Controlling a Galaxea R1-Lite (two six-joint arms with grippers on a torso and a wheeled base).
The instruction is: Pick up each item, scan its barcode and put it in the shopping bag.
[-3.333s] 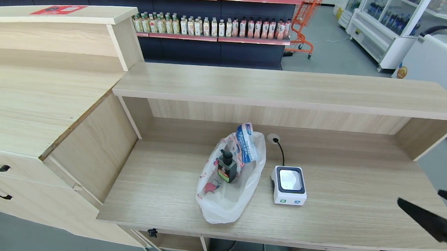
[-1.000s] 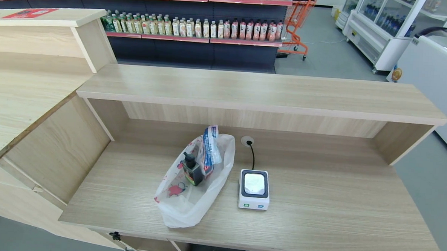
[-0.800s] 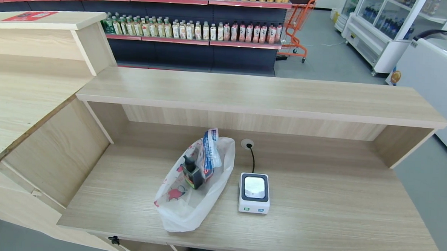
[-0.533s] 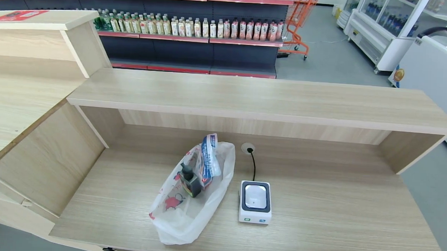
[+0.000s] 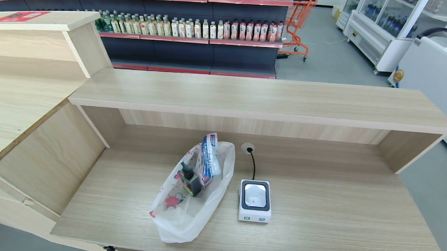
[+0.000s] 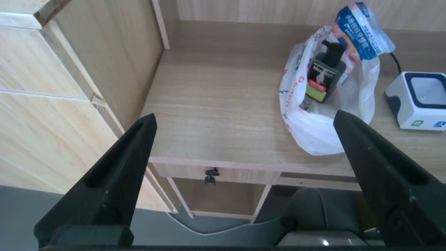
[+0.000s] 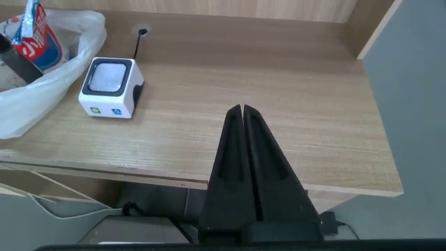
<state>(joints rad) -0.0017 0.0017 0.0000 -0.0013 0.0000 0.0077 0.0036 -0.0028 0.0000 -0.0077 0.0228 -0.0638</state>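
A translucent white shopping bag (image 5: 189, 207) lies open on the wooden counter (image 5: 318, 205), also seen as the shopping bag (image 6: 313, 122) and shopping bag (image 7: 42, 90). Inside it stand a dark pump bottle (image 5: 189, 178) and a blue-and-white packet (image 5: 209, 155). To the bag's right sits the white barcode scanner (image 5: 255, 200), also the scanner (image 7: 108, 87) and scanner (image 6: 418, 97), its cable running to a hole at the back. My left gripper (image 6: 244, 150) is open, held off the counter's front edge. My right gripper (image 7: 242, 111) is shut and empty, near the counter's front right.
A raised wooden ledge (image 5: 262, 100) runs along the back of the counter and a taller wooden unit (image 5: 29, 87) walls its left side. Store shelves with bottles (image 5: 190, 26), an orange cart (image 5: 299, 23) and freezers (image 5: 430, 55) stand beyond.
The head camera has shifted, so the counter sits differently in the picture. The black right gripper seen at the right edge 3.3 s ago has left the head view. Bag and scanner stay put.
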